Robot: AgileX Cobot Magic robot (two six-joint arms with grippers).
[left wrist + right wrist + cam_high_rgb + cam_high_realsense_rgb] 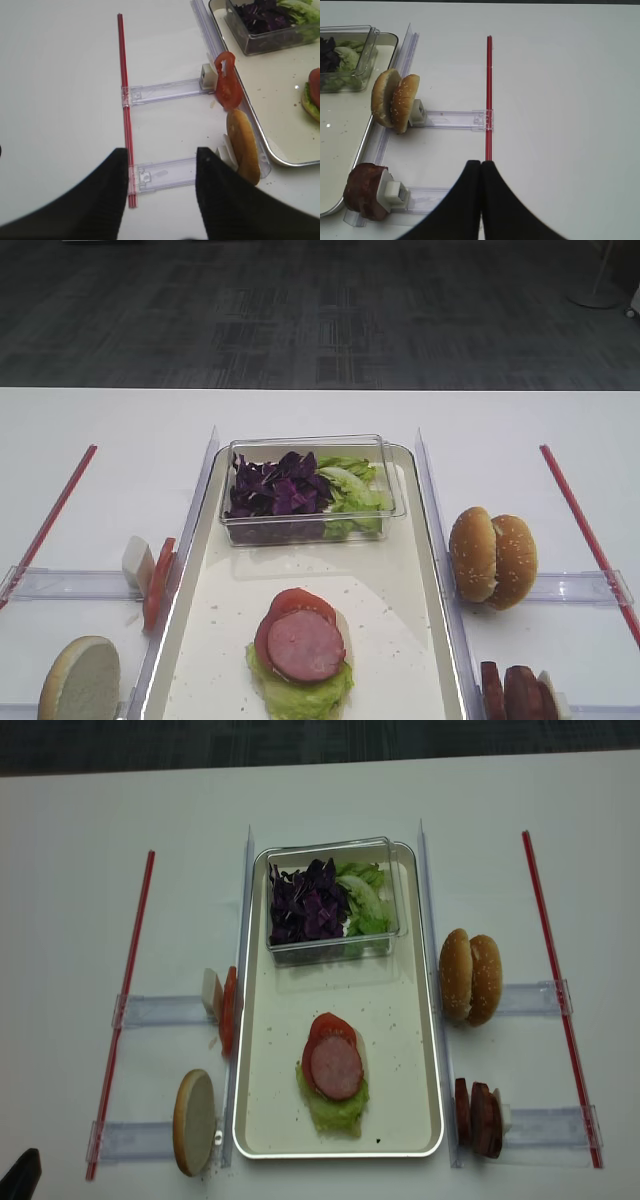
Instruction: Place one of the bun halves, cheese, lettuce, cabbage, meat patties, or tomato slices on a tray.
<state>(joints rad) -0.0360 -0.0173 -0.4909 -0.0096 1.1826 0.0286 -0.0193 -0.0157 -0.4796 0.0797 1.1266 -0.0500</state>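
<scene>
- The right claw (480, 167) hangs clenched and empty; the two golden-brown sesame bun halves (395, 101) stand up-left of it, beside the long cream-white metal-rimmed tray (345, 160).
- The left claw (162, 156) gapes, holding nothing.
- Risk: jaws left clenched would likely topple the upright buns rather than grasp one.

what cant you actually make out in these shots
- Base of the stack on the tray: the meat patty, tomato slice and lettuce cover whatever lies beneath, in both high views.
- Bottom of the clear box: hidden under cabbage.
- Meat patties on the right holder: cut off by the first high view's lower edge.
- Left gripper: only its open fingers show; both high views miss it.
</scene>
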